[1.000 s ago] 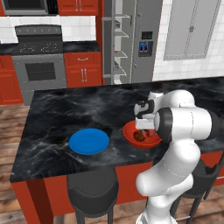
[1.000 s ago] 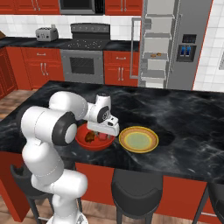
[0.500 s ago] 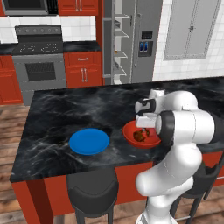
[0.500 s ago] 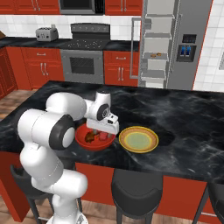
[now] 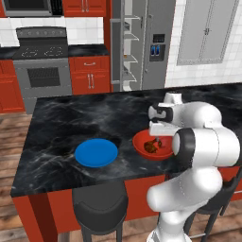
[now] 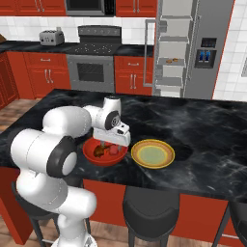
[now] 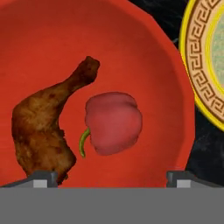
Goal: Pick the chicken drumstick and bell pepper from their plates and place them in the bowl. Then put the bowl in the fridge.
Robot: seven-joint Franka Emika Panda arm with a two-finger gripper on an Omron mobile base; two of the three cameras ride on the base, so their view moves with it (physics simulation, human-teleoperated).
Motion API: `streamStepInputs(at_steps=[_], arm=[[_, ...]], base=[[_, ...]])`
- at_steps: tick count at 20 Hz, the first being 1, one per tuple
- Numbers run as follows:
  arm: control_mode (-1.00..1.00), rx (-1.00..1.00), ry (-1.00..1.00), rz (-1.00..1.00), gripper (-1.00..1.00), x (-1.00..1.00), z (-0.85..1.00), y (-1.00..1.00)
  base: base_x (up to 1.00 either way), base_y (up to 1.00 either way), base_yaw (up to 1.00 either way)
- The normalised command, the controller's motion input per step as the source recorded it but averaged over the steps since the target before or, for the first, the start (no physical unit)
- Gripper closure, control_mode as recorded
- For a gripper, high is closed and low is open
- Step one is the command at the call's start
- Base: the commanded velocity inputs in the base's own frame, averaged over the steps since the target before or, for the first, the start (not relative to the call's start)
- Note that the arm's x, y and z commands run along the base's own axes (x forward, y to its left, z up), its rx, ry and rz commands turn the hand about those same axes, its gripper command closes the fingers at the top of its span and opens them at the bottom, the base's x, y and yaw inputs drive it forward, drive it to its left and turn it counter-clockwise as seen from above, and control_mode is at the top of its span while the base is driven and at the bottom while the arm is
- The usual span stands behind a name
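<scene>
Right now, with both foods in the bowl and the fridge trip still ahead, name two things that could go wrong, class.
1. The bowl sits close to the counter's near edge, so a clumsy rim grasp might tip it off.
2. The chicken drumstick and bell pepper lie loose inside, so they may roll out if the bowl tilts in transit.
The gripper hangs open above them.

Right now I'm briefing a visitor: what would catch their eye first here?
The white arm's open end effector hangs over the red bowl at the island's near edge. In it lie the chicken drumstick and bell pepper, side by side. Behind the island, the fridge stands open.
</scene>
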Motion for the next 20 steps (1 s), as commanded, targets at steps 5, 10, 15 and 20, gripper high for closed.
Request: streamStepInputs(at_steps=[5, 10, 15, 20], arm=[[-1.00, 0.00, 0.00, -0.09, -1.00, -0.61, 0.14, 0.02], [-1.00, 0.01, 0.00, -0.24, -1.00, -0.60, 0.02, 0.05], [-1.00, 0.00, 0.00, -0.33, -1.00, -0.39, -0.01, 0.01], [-1.00, 0.00, -0.01, -0.38, -1.00, -0.07, -0.09, 0.08]], base=[[0.00, 0.00, 0.00], [0.00, 0.00, 0.00], [0.00, 0.00, 0.00], [0.00, 0.00, 0.00]])
